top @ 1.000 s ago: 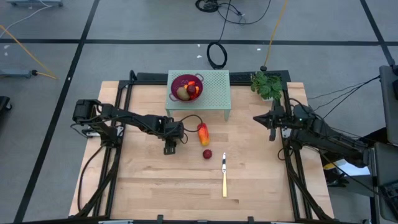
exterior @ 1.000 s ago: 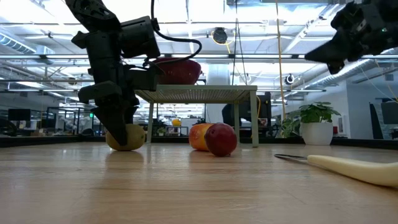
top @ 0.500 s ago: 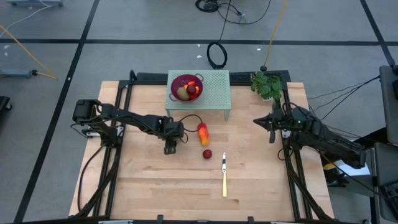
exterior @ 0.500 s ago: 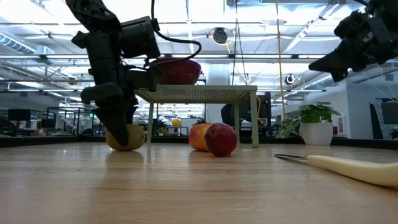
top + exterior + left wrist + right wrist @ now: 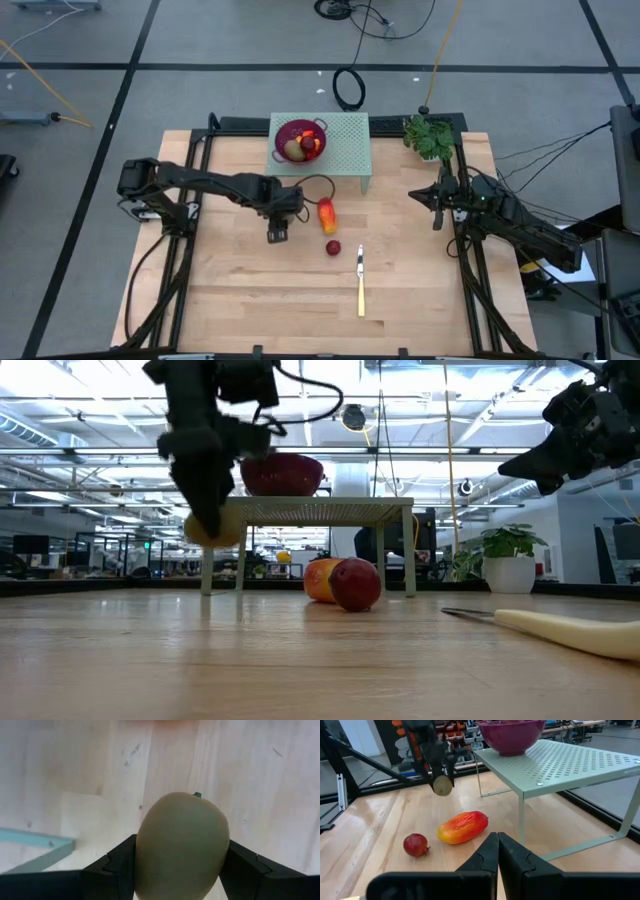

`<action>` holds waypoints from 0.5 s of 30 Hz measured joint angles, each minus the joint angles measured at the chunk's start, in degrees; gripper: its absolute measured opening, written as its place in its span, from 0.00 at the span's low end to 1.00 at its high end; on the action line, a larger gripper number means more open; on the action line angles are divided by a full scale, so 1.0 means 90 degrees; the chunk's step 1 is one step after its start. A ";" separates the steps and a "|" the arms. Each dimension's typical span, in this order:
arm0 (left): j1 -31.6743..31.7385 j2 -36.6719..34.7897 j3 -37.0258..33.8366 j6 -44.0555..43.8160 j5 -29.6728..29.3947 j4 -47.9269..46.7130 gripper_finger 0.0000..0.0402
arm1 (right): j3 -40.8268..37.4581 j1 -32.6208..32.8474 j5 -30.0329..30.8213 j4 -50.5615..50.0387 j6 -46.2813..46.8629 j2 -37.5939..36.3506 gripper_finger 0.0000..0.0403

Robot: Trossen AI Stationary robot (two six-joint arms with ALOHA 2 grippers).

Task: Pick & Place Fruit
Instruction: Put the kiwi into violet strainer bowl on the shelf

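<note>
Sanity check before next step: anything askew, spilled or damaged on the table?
Nothing stands out. The left pincer holds a brown-green fruit clear of the table. The oblong fruit, red ball and knife lie loose but intact; the bowl sits upright on the rack.

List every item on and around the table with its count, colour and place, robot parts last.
Brown-green oval fruit: one, held above the table by the left gripper.
Red-orange oblong fruit: one, on the table before the stand.
Dark red ball: one, near the knife.
Knife: one, yellow-handled, table centre.
Colander bowl: one, purple, on the stand, fruit inside.
Stand: one, pale green.
Plant: one, green, far right corner.
Left gripper: jaws part open, gripping fruit.
Right gripper: jaws shut, at the right side.
</note>
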 joint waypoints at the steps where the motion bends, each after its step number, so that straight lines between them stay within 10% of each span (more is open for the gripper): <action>1: -0.0011 0.0000 0.0149 -0.0029 -0.0001 -0.0196 0.54 | 0.0000 0.0000 0.0000 0.0002 -0.0001 0.0000 0.00; 15: -0.0633 -0.0002 0.1764 -0.0677 -0.0002 -0.1922 0.54 | 0.0000 -0.0004 0.0143 0.0004 -0.0002 0.0000 0.00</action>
